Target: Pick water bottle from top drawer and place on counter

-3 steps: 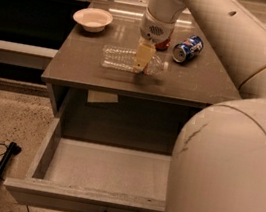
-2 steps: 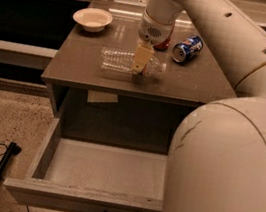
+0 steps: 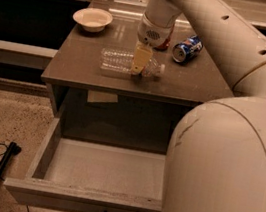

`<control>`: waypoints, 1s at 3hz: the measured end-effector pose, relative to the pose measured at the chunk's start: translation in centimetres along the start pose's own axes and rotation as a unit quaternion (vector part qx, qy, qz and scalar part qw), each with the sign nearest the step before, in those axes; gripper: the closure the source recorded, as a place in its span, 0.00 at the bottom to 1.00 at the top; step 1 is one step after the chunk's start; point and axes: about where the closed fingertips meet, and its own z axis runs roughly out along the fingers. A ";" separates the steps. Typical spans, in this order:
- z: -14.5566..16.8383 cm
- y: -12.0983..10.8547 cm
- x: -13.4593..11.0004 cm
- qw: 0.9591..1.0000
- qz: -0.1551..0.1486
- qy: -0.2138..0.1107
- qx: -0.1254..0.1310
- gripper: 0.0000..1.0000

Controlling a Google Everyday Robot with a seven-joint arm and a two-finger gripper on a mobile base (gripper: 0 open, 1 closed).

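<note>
Wide grey top drawer (image 3: 82,198) open; small clear plastic water bottle (image 3: 116,60) up on the shiny grey-brown tabletop (image 3: 192,85).
The bottle lies on its side with your pale robot hand (image 3: 140,61) at its middle; you cannot tell if it grips. Behind are a blue soda can (image 3: 187,48) and a white bowl (image 3: 92,19).

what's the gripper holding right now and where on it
Cannot be told: the gripper sits at the water bottle's middle, bottle lying on the counter.

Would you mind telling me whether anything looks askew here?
The water bottle and a blue soda can lie on their sides on the counter rather than upright; the gripper sits over the bottle's middle.
</note>
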 end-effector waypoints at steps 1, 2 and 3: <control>0.3 -0.1 -0.1 1.000 0.000 -0.001 0.000 0.22; 0.8 -0.2 -0.2 1.000 -0.001 -0.003 0.000 0.00; 0.8 -0.2 -0.2 1.000 -0.001 -0.003 0.000 0.00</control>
